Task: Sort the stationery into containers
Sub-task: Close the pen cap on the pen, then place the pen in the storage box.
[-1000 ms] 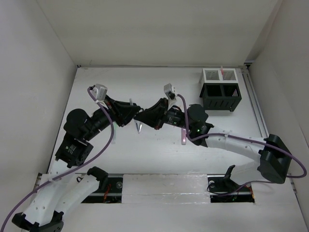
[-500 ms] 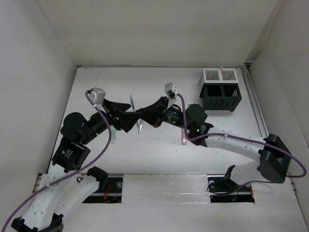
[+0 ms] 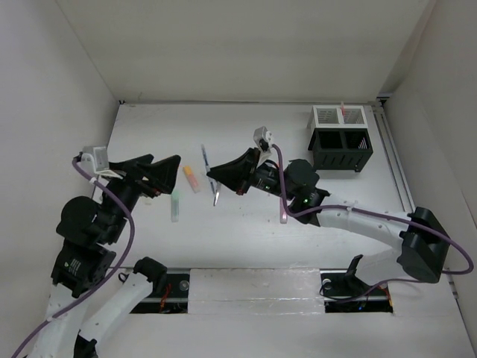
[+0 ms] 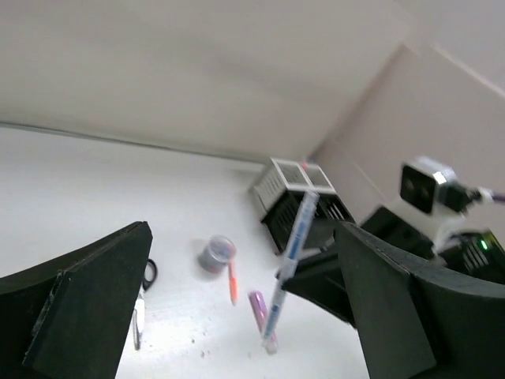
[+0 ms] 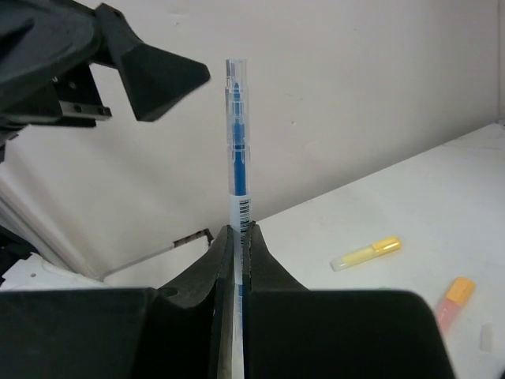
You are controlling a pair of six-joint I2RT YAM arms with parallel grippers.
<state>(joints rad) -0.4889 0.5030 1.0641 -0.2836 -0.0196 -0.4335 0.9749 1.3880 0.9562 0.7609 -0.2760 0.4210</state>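
Observation:
My right gripper (image 3: 212,175) (image 5: 237,230) is shut on a clear blue pen (image 3: 204,158) (image 5: 236,158) (image 4: 293,253), which it holds in the air over the middle of the table. My left gripper (image 3: 165,163) (image 4: 243,237) stands wide open to the pen's left, apart from it, with nothing between its fingers. On the table lie an orange highlighter (image 3: 191,178) (image 5: 450,299), a pale green highlighter (image 3: 175,205) (image 5: 365,253), scissors (image 3: 215,196) (image 4: 141,298) and a purple highlighter (image 3: 284,212) (image 4: 258,308). The black organiser (image 3: 340,151) (image 4: 293,212) and white mesh box (image 3: 339,115) (image 4: 289,176) stand at the back right.
A small dark round piece (image 4: 216,253) and a thin orange pen (image 4: 233,283) lie on the table under the right arm. A red pen (image 3: 343,112) stands in the white box. White walls enclose the table on the left, back and right.
The left gripper opened, let go of the blue pen and drew back to the left. The pen stays in the shut right gripper, which barely moved.

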